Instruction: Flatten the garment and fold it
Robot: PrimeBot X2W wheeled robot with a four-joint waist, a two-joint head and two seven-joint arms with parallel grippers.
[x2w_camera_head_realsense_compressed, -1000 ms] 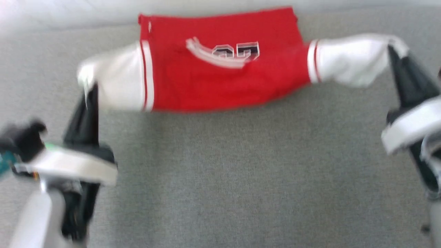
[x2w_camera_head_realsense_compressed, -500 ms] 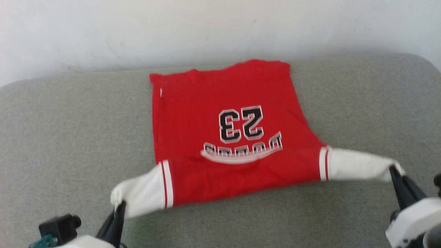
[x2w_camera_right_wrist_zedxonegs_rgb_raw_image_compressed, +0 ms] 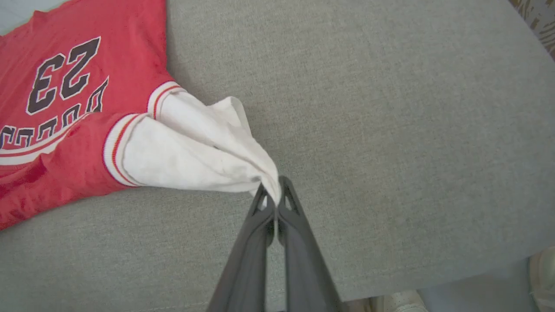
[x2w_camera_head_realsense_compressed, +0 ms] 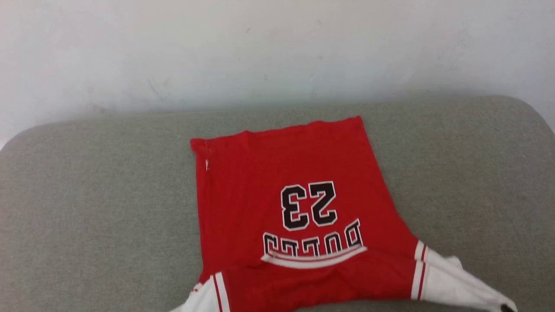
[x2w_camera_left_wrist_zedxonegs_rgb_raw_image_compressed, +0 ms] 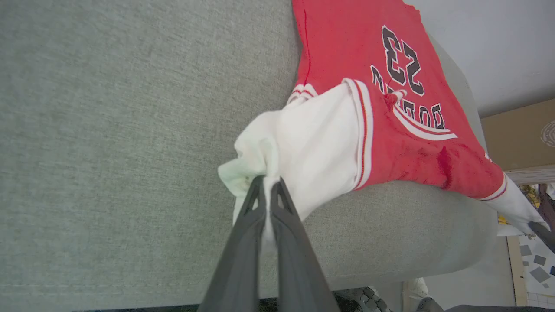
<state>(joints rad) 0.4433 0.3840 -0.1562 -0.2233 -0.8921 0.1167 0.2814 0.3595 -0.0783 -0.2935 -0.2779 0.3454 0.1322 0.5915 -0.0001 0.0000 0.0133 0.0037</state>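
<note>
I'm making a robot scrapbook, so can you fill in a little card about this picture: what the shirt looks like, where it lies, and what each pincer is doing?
Garment: red T-shirt, white sleeves, black "23" facing up
Surface: grey fabric cushion
Lie: hem toward the wall, shoulders toward the robot, body mostly flat
Left pincer: shut on the tip of the left sleeve
Right pincer: shut on the tip of the right sleeve
Folded: not yet
</note>
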